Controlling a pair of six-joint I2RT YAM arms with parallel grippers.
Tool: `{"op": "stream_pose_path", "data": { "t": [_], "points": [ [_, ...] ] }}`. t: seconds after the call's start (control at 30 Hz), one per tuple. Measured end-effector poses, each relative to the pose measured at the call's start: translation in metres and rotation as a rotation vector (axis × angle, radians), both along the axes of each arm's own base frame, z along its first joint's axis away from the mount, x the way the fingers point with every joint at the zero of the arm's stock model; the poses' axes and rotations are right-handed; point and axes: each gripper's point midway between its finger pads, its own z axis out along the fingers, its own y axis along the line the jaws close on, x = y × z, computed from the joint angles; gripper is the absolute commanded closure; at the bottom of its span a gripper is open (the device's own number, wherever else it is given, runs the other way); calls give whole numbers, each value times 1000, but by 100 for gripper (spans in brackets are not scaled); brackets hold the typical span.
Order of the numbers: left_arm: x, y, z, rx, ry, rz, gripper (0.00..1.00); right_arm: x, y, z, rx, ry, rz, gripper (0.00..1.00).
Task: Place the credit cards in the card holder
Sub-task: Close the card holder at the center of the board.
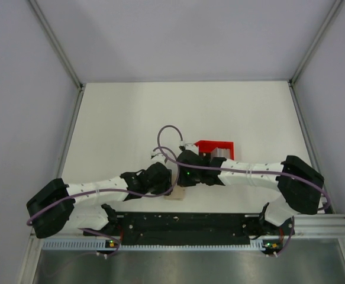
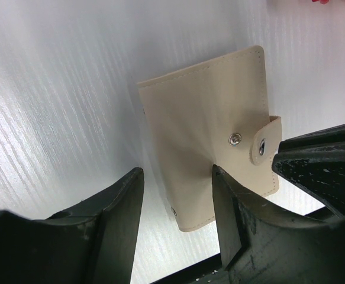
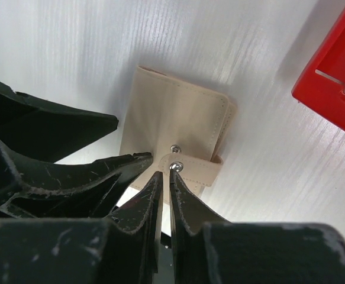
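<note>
Wallet [image 2: 210, 139] lying closed and flat on the white table [image 1: 131, 118], tan outer face up, stitched seam around the border. In the overhead view mostly hidden beneath the two wrists, with only a tan corner peeking out near the front edge, roughly midway between the arms.

Short strap [image 2: 265, 142] folded over from one side edge onto the face. Metal snap at its end sitting just beside the round stud [image 2: 235, 139] on the face, not over it.

Left gripper [image 2: 177, 174] low over the wallet, jaws clearly apart and holding nothing. One finger over bare table just beside the wallet's edge, the other overlapping the wallet's near border, one corner of the wallet between them. Contact with the leather impossible to judge.

Right gripper [image 3: 165, 175] coming in from the opposite side, jaws all but together with only a thin slit between them. Tips right at the snap on the strap end. Strap pinched or merely touched: cannot tell.

Both grippers crowded close, nearly meeting above the wallet.

Red tray [image 1: 215, 145] on the table just behind the right wrist, close to the wallet but apart from it. Contents too small and too hidden to make out.
</note>
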Motion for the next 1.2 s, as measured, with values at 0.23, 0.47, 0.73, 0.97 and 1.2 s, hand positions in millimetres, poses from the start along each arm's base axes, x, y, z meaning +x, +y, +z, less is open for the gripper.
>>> {"op": "stream_pose_path", "data": {
  "t": [0.23,0.47,0.73,0.97,1.2],
  "points": [
    [0,0,0,-1,1,0,46,-1,-1,-12,-28,22,-5,91],
    [0,0,0,-1,1,2,45,-3,-4,-27,-65,40,-4,91],
    [0,0,0,-1,1,2,45,-2,-3,-28,-67,38,3,91],
    [0,0,0,-2,1,2,45,-2,0,-26,-51,35,7,91],
    [0,0,0,-1,1,2,45,-2,0,-26,-50,35,7,92]
  ]
}}
